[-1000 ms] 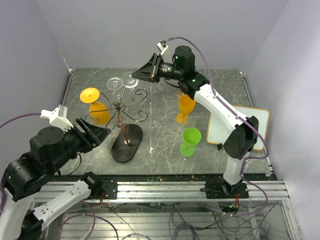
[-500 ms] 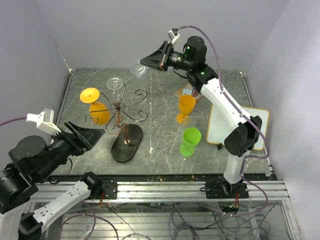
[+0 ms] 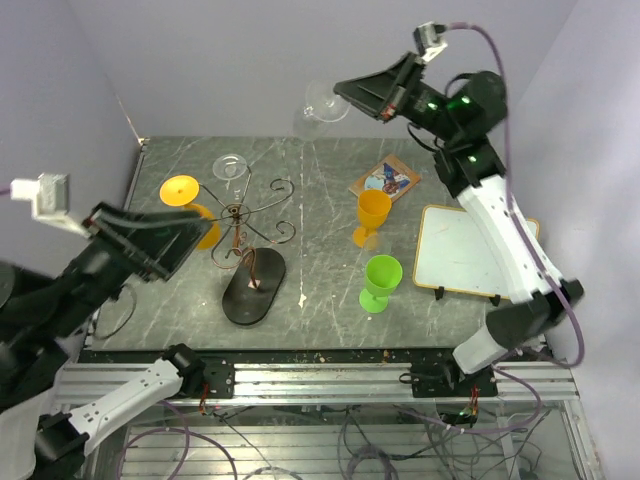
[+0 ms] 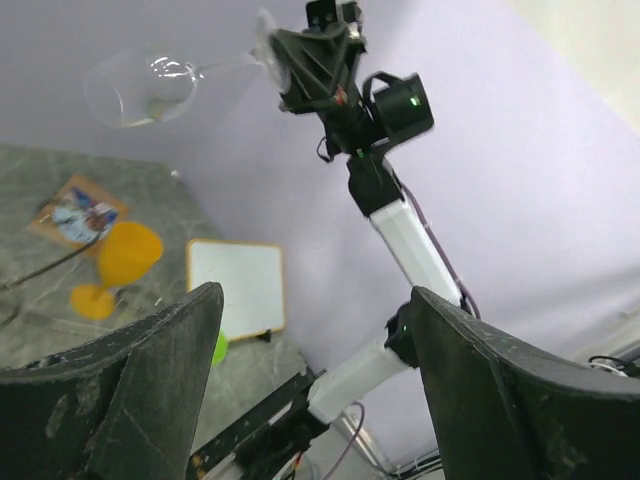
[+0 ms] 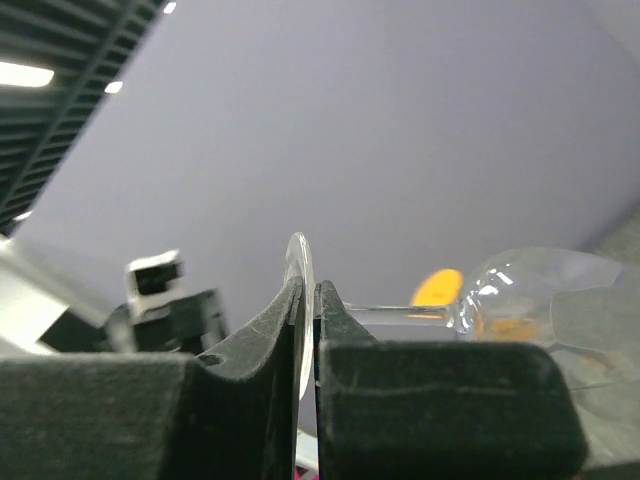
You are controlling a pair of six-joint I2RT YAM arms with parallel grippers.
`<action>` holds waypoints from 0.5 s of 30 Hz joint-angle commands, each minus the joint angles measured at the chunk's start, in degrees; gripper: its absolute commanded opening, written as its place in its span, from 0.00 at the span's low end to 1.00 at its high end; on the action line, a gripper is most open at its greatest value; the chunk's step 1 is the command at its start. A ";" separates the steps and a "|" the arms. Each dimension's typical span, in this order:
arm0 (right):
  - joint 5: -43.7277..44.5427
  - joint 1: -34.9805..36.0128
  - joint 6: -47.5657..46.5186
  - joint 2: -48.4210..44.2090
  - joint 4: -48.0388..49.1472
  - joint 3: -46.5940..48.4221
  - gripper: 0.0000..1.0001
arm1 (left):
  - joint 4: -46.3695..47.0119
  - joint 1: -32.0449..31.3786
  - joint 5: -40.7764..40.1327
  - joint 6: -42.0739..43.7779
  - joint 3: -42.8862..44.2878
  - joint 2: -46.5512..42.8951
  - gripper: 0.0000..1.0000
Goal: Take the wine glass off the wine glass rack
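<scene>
2 arms [image 3: 505,235]: white links [image 3: 470,200], black joints [image 3: 478,98], purple cables [image 3: 478,30], green lights [image 4: 411,100].

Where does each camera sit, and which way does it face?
Top external: above and behind, looking down on the table; both arms show.
Left wrist: on the left arm, aimed up at the right arm; open left gripper frames it.
Right wrist: faces the wall; right gripper pinches the wine glass foot.
All three share that glass.

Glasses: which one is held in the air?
The clear wine glass, its foot pinched by the right gripper; all others rest on the rack or table.
</scene>
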 commanded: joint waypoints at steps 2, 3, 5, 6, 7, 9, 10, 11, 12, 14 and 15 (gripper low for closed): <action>2.84 -0.08 12.10 -11.82 19.52 -8.21 0.00 | 17.05 0.11 9.14 2.53 -0.62 11.05 0.89; 3.89 -0.08 14.67 -13.78 23.11 -10.82 0.00 | 18.65 0.11 9.07 2.71 -0.29 12.60 0.91; 6.06 -0.13 18.41 -17.67 27.90 -14.37 0.00 | 22.50 0.11 10.02 2.65 0.49 15.80 0.94; 6.83 -0.11 19.29 -19.00 28.90 -15.16 0.00 | 25.44 0.11 10.99 2.48 0.85 17.38 0.94; 7.51 -0.08 19.57 -20.17 29.27 -15.50 0.00 | 27.27 0.11 11.74 2.06 1.47 18.91 0.94; 8.83 -0.05 20.02 -22.33 29.32 -16.01 0.00 | 30.88 0.12 13.13 1.12 2.48 21.63 0.95; 9.48 -0.12 20.37 -23.31 29.86 -16.51 0.00 | 32.88 0.12 14.22 0.37 2.74 22.84 0.95; 10.15 -0.12 20.93 -24.12 30.34 -17.03 0.00 | 34.62 0.17 15.24 -0.61 3.04 23.91 0.95; 10.92 -0.13 21.51 -24.88 30.76 -17.59 0.00 | 36.76 0.20 16.40 -1.73 3.09 24.85 0.95; 12.26 -0.08 23.66 -26.08 33.60 -19.69 0.00 | 39.72 0.25 18.08 -3.57 3.11 26.29 0.95; 12.88 -0.11 24.98 -26.55 35.28 -20.40 0.00 | 40.72 0.33 18.63 -4.25 3.10 26.82 0.94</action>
